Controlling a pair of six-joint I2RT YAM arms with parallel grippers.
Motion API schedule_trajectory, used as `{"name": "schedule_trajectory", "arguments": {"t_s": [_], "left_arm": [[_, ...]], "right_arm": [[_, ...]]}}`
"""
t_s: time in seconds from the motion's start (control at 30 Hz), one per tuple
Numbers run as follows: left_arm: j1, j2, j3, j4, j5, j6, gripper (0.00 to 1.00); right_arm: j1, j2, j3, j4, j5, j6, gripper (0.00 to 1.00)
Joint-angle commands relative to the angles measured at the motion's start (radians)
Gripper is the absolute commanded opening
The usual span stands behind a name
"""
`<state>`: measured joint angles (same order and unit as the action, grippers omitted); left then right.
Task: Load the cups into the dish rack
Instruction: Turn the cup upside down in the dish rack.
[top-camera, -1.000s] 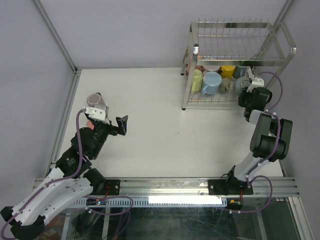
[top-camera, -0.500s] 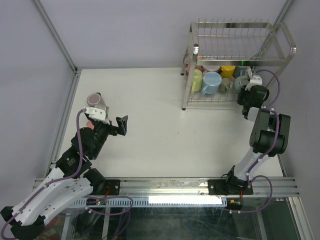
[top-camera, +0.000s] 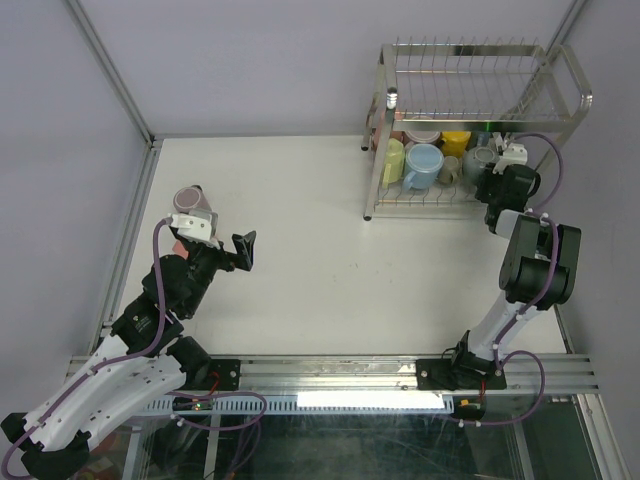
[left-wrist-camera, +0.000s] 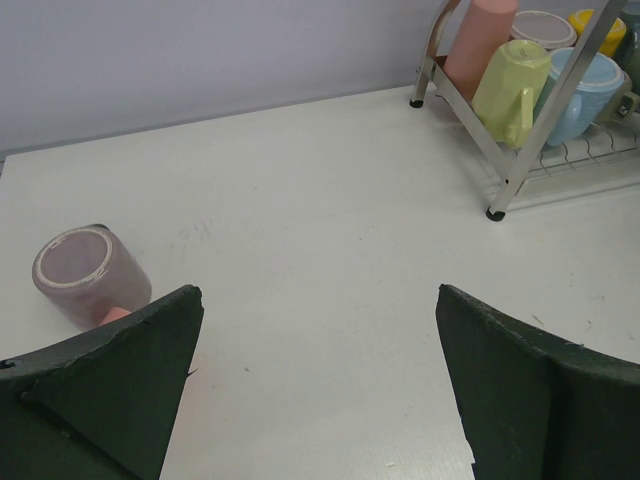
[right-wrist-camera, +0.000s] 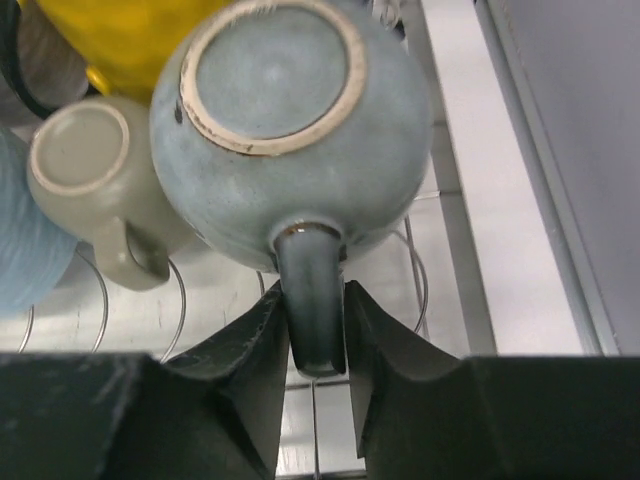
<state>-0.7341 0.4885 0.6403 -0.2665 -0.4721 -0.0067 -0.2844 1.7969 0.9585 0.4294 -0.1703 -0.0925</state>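
Hard-to-see bits first. In my right wrist view the yellow cup (right-wrist-camera: 140, 40) at eleven o'clock is cut off by the top edge. The light blue mug (right-wrist-camera: 15, 230) at nine o'clock is only a sliver. My own fingers block the bottom of the picture.

In my left wrist view, a scrap of salmon pink (left-wrist-camera: 115, 315) peeks out beside my finger, and I can't tell what it is. From above, the upper shelf's front bar clips the tops of the back cups on the lower one.

Now the dish rack (top-camera: 575, 95), at one o'clock on the table (left-wrist-camera: 330, 200). Its upper shelf shows bare wire. On the lower shelf, the left wrist view shows a salmon pink tumbler (left-wrist-camera: 480, 45), a pale yellow-green mug (left-wrist-camera: 510, 85) and the light blue mug, side by side.

My right gripper (right-wrist-camera: 315, 300) is at the rack's right end. Its fingers press the handle of the grey-blue mug (right-wrist-camera: 280, 120) from both sides, with no gap I can see. That mug's base faces my camera, over the shelf wires. A taupe mug (right-wrist-camera: 85, 160) sits just beside it at nine o'clock, base out too.

My left gripper (left-wrist-camera: 318, 300) hangs wide apart with nothing between the fingers. The mauve cup (left-wrist-camera: 85, 275) stands on the table at ten o'clock from it, well apart from the rack.
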Motion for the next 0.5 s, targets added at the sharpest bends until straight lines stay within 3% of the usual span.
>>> {"name": "schedule_trajectory", "arguments": {"t_s": [0.0,0.47], "left_arm": [[-0.006,-0.003,0.001,0.024,-0.022,0.022,0.99],[-0.006,-0.007,0.001,0.024,-0.022,0.021,0.99]], "right_arm": [[0.002,-0.024,0.057,0.113,0.000,0.006,0.32],[-0.011,-0.159,-0.021,0.103,-0.069,-0.014,0.45]]}}
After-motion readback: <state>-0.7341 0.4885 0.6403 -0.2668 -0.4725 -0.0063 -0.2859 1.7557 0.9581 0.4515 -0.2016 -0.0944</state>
